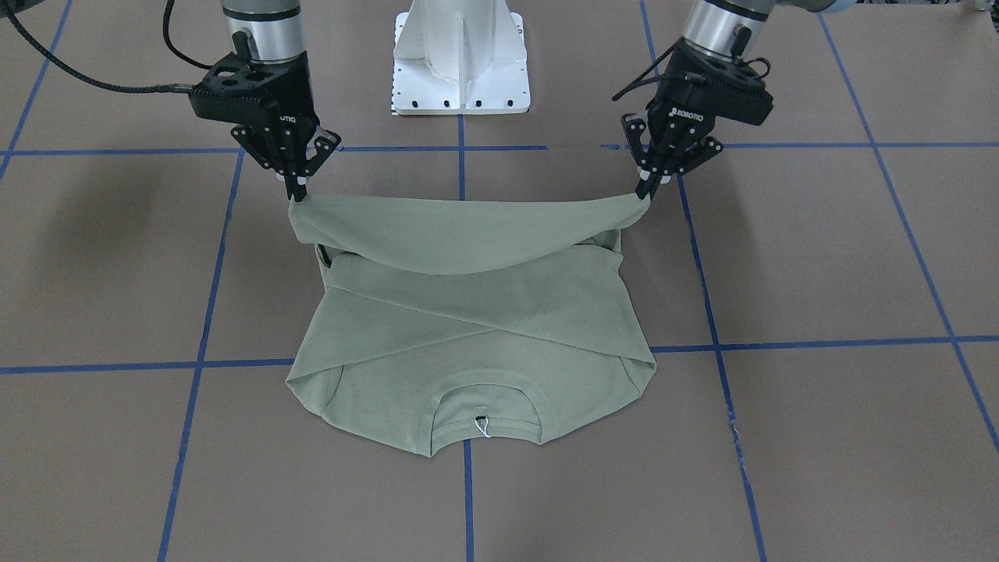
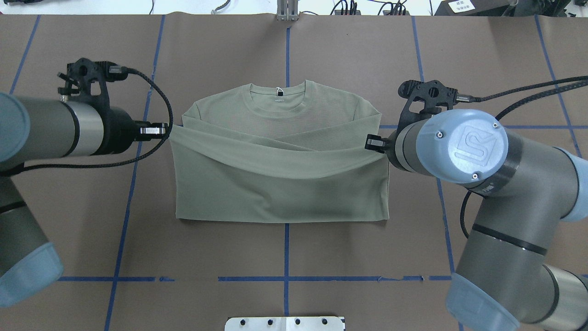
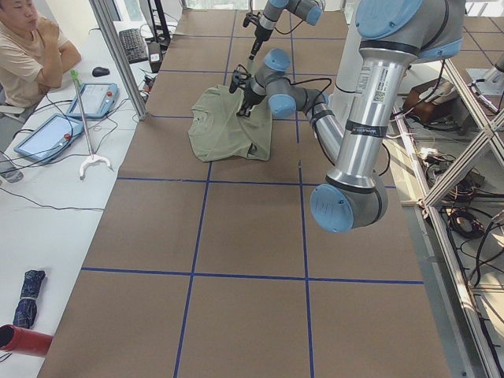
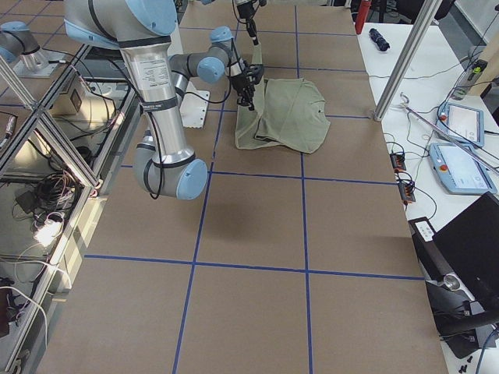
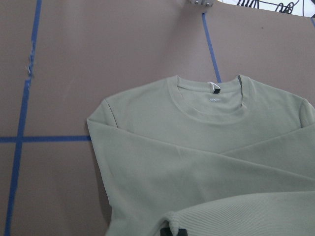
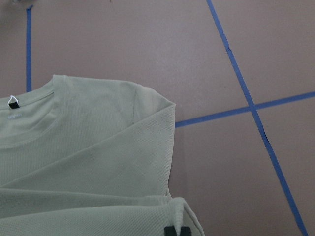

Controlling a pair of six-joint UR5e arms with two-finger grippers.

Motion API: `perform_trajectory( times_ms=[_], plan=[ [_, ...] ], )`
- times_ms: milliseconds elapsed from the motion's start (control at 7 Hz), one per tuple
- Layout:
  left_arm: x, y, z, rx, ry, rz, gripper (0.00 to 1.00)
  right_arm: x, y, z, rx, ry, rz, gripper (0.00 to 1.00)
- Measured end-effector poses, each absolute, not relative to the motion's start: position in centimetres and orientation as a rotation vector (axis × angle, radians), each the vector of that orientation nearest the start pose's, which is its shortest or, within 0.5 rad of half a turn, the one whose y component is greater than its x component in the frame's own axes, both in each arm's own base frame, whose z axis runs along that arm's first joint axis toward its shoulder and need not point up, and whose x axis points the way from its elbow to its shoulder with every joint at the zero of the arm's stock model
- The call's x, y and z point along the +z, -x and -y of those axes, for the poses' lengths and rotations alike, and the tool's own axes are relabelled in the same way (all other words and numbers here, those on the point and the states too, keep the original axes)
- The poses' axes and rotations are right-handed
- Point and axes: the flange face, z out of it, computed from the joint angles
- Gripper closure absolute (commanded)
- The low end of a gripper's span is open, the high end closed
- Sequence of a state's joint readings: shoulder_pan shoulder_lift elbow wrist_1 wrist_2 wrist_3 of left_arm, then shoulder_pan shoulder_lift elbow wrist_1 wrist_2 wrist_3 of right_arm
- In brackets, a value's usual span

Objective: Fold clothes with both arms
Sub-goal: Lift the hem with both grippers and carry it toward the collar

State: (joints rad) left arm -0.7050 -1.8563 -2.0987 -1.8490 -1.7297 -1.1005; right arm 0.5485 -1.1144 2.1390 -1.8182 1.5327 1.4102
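Shirt lies mid-bench, its lower part doubling over at the fold nearest the robot; judged best: carry both hem corners level and in step, hem taut, over the crossed sleeves to the far neck, lowering before release; left pincer and right pincer are each clamped on a raised hem corner, cloth sagging between.

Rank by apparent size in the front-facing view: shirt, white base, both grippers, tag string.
1. shirt
2. white base
3. left gripper and right gripper: they look alike, so not ranked against each other
4. tag string
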Motion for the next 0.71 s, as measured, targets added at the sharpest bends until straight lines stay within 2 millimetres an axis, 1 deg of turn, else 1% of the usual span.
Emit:
perform_trajectory(
  times_ms=[143, 286, 429, 571, 714],
  plan=[
    [25.1, -32.9, 45.8, -0.12, -0.492, -0.948, 1.0, 20.9, 38.9, 42.0, 0.388, -0.317, 0.696, 1.0],
    [26.0, -34.6, 48.4, -0.123, -0.483, -0.914, 1.0, 21.2, 39.8, 44.7, 0.391, -0.325, 0.673, 1.0],
    [26.8, -36.7, 50.9, -0.131, -0.478, -0.883, 1.0, 22.2, 41.1, 47.8, 0.393, -0.332, 0.66, 1.0],
    [28.2, -38.7, 53.1, -0.143, -0.487, -0.859, 1.0, 23.8, 42.5, 51.5, 0.393, -0.34, 0.65, 1.0],
    [30.0, -40.7, 55.0, -0.15, -0.494, -0.846, 1.0, 25.8, 43.8, 54.9, 0.386, -0.341, 0.635, 1.0]
  ],
)
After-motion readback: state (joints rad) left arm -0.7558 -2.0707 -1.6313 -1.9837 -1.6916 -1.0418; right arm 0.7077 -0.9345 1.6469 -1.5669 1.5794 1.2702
